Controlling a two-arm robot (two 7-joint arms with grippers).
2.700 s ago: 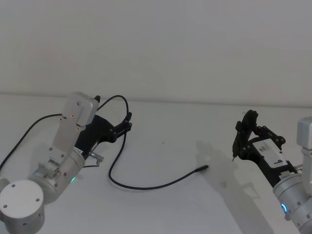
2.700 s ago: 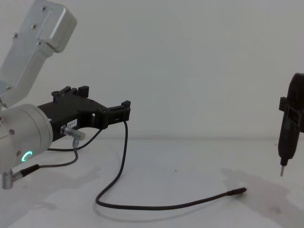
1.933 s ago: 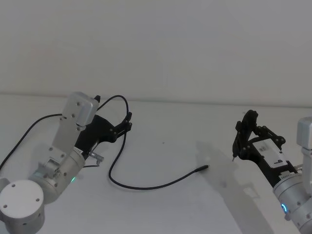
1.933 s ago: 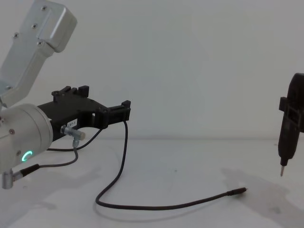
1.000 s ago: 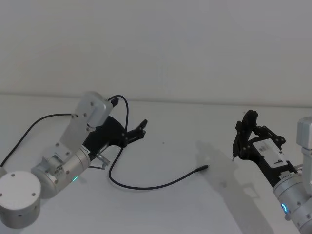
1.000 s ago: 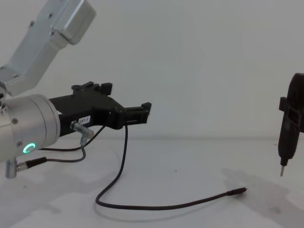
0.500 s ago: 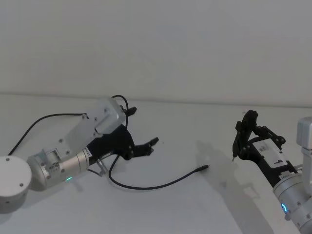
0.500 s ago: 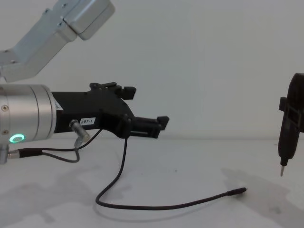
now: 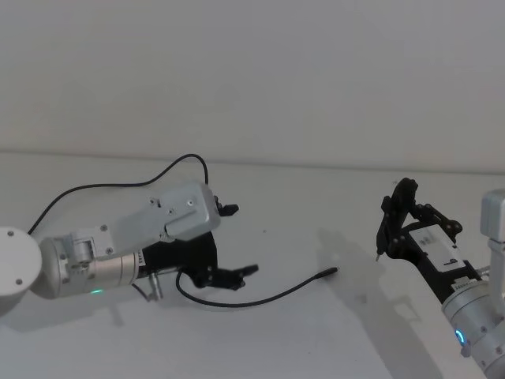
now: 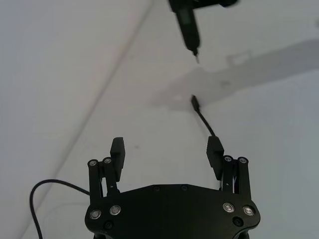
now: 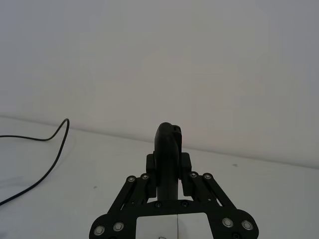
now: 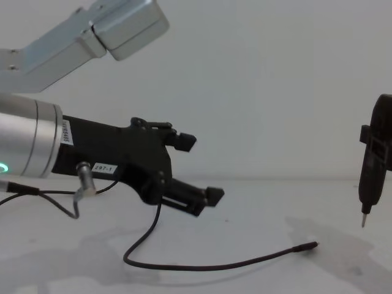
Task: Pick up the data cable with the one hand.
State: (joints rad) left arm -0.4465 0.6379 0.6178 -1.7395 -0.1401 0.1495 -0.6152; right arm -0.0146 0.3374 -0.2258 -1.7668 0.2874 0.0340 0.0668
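The left gripper (image 9: 241, 240) (image 12: 202, 168) (image 10: 166, 145) is seen low over the white table (image 9: 276, 347), reaching forward from the 9 o'clock side of the head view; its jaws are spread wide and nothing is held between them; the data cable (image 9: 260, 298) (image 12: 214, 266) (image 10: 207, 124) is laid on the table in a shallow curve, from a loop under the gripper's body out to its plug (image 9: 327, 273) (image 12: 306, 247) (image 10: 195, 103), which is found at about 4 o'clock from the gripper in the head view and well apart from it; in the left wrist view the cable is hidden behind one fingertip (image 10: 214, 145), and whether it is touched there cannot be told; the rest of the cable is carried back over the table towards 10 o'clock; the right gripper (image 9: 397, 217) (image 11: 169, 172) is parked at 2 o'clock from the plug, closed narrowly around a pointed black tool (image 9: 387, 237) (image 12: 369, 177), whose pale tip is held clear above the table.
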